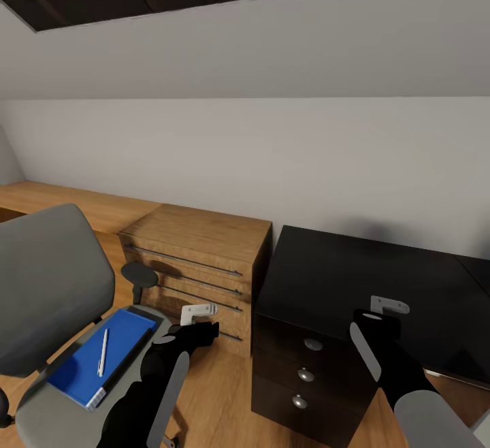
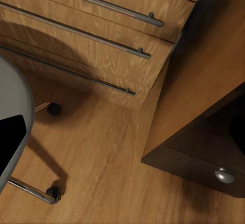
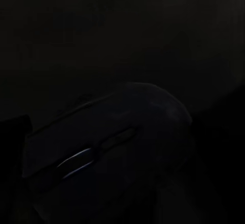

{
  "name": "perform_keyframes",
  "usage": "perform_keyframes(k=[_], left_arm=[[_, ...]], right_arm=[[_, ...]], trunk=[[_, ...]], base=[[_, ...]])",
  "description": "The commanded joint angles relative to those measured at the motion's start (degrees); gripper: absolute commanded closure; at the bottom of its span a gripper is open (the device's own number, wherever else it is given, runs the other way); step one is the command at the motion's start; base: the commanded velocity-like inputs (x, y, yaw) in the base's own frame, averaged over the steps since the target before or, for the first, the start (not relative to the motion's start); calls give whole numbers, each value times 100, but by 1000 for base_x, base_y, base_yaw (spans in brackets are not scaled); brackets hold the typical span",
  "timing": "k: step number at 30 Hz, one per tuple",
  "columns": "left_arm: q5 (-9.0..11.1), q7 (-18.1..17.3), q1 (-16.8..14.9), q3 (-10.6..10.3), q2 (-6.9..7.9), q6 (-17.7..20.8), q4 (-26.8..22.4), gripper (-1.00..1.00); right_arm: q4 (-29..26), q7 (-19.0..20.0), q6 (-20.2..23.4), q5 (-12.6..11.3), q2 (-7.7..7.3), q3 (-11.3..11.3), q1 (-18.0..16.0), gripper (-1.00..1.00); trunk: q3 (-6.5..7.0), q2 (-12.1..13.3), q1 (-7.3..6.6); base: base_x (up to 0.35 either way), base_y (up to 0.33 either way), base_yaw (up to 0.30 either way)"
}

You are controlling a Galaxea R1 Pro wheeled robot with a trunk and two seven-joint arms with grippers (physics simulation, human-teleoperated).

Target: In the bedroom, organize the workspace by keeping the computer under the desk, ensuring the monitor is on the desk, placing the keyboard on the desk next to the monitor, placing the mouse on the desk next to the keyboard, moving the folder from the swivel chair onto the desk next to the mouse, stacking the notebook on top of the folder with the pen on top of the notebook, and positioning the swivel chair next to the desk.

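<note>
The swivel chair [image 1: 51, 284], grey with a black armrest, stands at the left. The blue folder [image 1: 82, 370] lies on its seat with the white pen [image 1: 103, 353] on top; a dark strip runs along the folder's right edge. My left gripper [image 1: 199, 312] hovers just right of the seat, in front of a wooden chest, and its black fingertips show at the edges of its wrist view. My right gripper [image 1: 389, 306] is low over the near part of the black desk [image 1: 327, 271]. The right wrist view is very dark, with the rounded mouse [image 3: 117, 142] close under the camera. The chair's seat edge [image 2: 15, 106] and casters [image 2: 53, 193] appear in the left wrist view.
A light wooden drawer chest [image 1: 204, 244] with bar handles [image 2: 102, 35] stands between chair and desk. The desk's dark drawer unit [image 1: 306, 373] has round silver knobs [image 2: 224, 175]. A wooden ledge [image 1: 61, 199] runs along the sloped white wall. Bare wooden floor [image 2: 102, 157] lies between them.
</note>
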Motion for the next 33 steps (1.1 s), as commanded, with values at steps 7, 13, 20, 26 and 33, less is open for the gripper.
perform_keyframes(k=[7, 13, 20, 26, 33], left_arm=[[60, 53, -4, -5, 0, 19, -15, -100], [60, 53, -4, -5, 0, 19, -15, -100], [60, 53, -4, -5, 0, 19, -15, -100], [60, 53, -4, -5, 0, 19, -15, -100], [60, 53, -4, -5, 0, 19, -15, -100]], right_arm=[[-6, -48, 24, -99, 2, 26, 0, 100], [-65, -48, 18, -99, 2, 38, 0, 100], [-437, -49, 20, -105, 14, 86, 5, 100], [-474, -48, 21, -106, 91, 106, 7, 100], [-479, -33, 21, -90, 177, 305, 8, 100]], trunk=[[-7, -3, 0], [-7, -3, 0], [-7, -3, 0], [-7, -3, 0], [-7, -3, 0]], base=[[0, 0, 0], [0, 0, 0], [0, 0, 0], [0, 0, 0], [0, 0, 65]])
